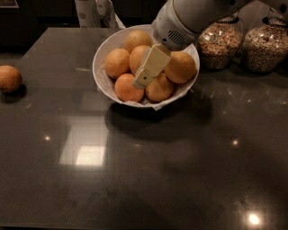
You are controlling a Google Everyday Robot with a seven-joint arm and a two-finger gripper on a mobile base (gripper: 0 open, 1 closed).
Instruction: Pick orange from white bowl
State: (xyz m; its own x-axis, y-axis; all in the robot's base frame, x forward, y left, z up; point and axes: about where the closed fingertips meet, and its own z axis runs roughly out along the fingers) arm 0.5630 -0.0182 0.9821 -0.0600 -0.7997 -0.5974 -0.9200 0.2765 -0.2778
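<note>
The white bowl [98, 74] stands at the back middle of the dark counter and holds several oranges [118, 62]. My gripper [144, 77] reaches down from the upper right on a white arm [180, 20]. Its cream tip hangs over the middle of the bowl, just above the pile, between the front-left orange [127, 88] and the front-right orange [159, 89]. A larger orange [181, 67] lies to its right. The gripper hides part of the middle oranges.
A single loose orange [9, 78] lies on the counter at the far left. Two glass jars of grains [218, 42] [265, 45] stand behind the bowl at the right. A white spotted object [92, 11] stands at the back edge.
</note>
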